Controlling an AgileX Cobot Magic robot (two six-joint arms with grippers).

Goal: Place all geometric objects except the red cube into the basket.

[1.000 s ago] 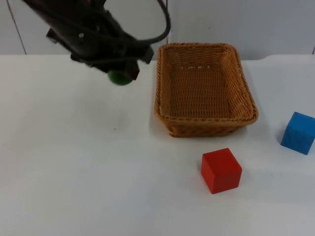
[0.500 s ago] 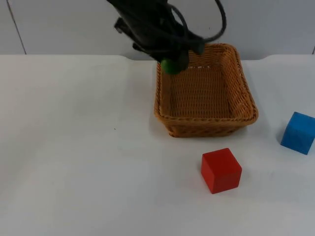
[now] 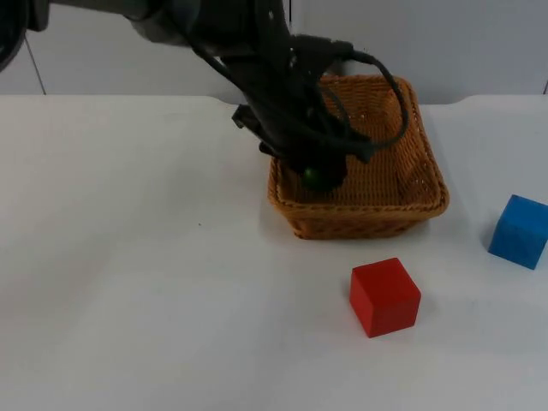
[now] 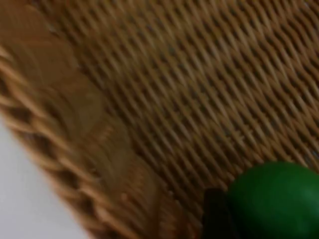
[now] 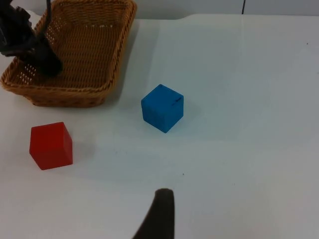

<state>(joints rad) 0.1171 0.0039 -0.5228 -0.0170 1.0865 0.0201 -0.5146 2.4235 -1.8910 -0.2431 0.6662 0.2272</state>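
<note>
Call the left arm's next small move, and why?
Probably open the fingers and drop. The left gripper holds the green ball low inside the basket, just above its woven floor. After that, the blue cube on the table is left; the right gripper waits near it.

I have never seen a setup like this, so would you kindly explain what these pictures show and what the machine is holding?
This is a two-armed robot at a white table. One picture looks down from a fixed camera; the other two come from cameras on each wrist. The left hand reaches down into the wicker basket, shut on a green ball. A red cube lies in front of the basket and a blue cube off to its side. The right arm waits above the table, its hand near the blue cube.
</note>
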